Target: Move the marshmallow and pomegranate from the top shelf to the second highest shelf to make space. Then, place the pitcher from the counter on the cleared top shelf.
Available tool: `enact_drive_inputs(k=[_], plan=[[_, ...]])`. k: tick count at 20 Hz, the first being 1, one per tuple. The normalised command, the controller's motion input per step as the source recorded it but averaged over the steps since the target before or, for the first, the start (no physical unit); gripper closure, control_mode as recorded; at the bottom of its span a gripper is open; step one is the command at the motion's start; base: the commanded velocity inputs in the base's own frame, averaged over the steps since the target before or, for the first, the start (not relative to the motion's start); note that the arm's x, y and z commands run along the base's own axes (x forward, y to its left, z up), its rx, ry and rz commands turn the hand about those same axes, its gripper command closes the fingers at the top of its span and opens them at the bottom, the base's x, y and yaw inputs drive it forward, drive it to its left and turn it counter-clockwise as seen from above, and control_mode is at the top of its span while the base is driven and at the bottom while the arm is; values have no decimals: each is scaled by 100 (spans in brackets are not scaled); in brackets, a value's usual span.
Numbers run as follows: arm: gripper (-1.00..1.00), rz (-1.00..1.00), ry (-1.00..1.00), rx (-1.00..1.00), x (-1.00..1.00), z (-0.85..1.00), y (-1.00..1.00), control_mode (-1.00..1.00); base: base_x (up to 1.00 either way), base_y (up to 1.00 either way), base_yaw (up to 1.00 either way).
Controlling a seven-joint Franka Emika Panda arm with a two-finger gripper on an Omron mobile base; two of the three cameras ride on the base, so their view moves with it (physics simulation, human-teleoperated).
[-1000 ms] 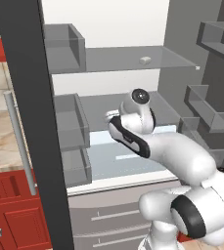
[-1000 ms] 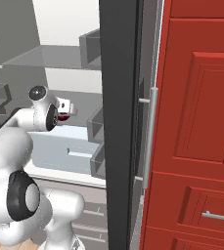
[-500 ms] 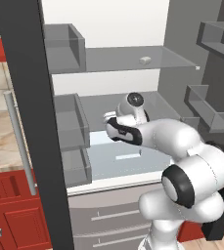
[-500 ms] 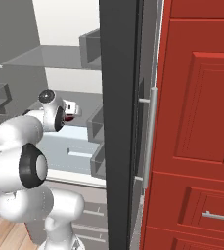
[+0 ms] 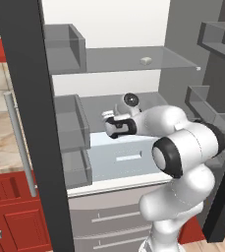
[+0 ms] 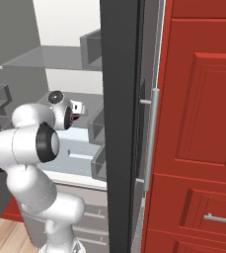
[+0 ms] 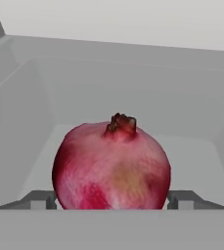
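Gripper [image 7: 111,200] fingers are flanking the pomegranate [image 7: 112,166], spread wide, over the second highest shelf [image 5: 104,106]; whether they're gripping, I'm not seeing. I'm planning to retreat straight back, avoiding nudging it.

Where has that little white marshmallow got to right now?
The marshmallow sits on the top shelf of the open fridge, toward its right side in the left base view, above the robot's hand working one level below.
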Motion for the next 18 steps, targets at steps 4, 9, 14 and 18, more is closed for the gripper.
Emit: enact_drive_inputs(k=[4,9,14,18], plan=[[-100,0,0,0,54,-26,5,-100,0,0,0],[-100,0,-2,0,43,-16,7,-100,0,0,0],[-100,0,-7,0,-2,-4,6,-100,0,0,0],[-100,-4,-4,0,-38,11,1,-100,0,0,0]])
